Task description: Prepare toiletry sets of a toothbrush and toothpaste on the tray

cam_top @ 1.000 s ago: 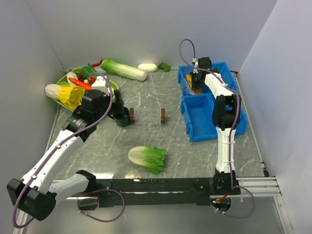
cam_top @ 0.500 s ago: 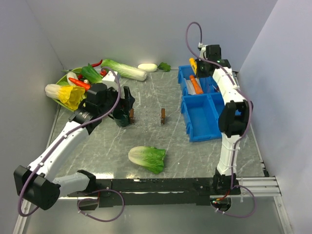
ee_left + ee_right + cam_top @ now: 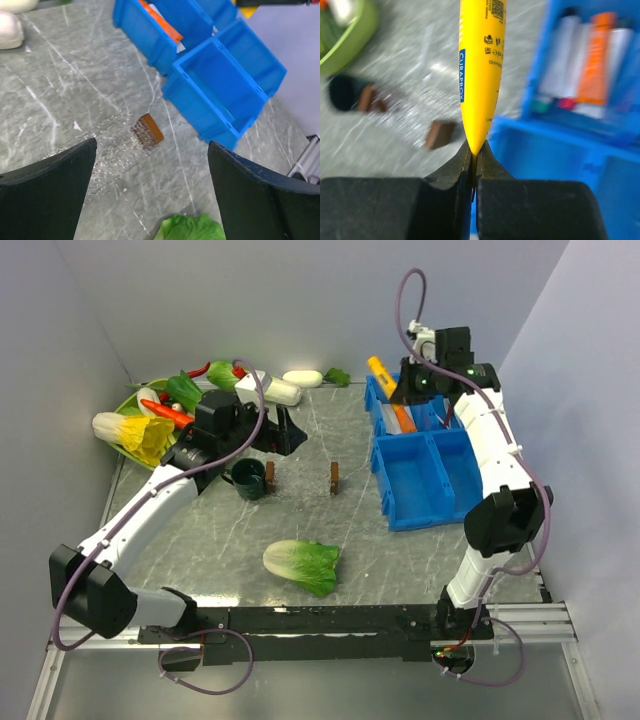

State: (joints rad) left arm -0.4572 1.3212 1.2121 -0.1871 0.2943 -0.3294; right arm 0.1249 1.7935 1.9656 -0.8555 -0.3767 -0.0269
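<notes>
My right gripper (image 3: 403,388) (image 3: 476,150) is shut on the flat end of the yellow toothpaste tube (image 3: 378,368) (image 3: 481,65) and holds it in the air above the back blue bin (image 3: 378,400). The orange toothpaste tube (image 3: 402,418) (image 3: 594,60) (image 3: 162,21) lies in that bin beside pale items (image 3: 559,75), too blurred to identify. I cannot make out any toothbrush for certain. My left gripper (image 3: 292,436) (image 3: 152,190) is open and empty, above the table near a brown block (image 3: 147,131).
The front blue bin (image 3: 392,510) (image 3: 190,95) is empty. A dark mug (image 3: 248,480), two brown blocks (image 3: 270,475) (image 3: 334,478), a cabbage (image 3: 302,565) and a white vegetable (image 3: 302,378) sit on the table. A green dish (image 3: 128,403) of vegetables stands far left.
My right gripper has risen out of the back bin with the yellow tube in it. My left arm has lifted away from the mug and swung right toward the table's middle.
</notes>
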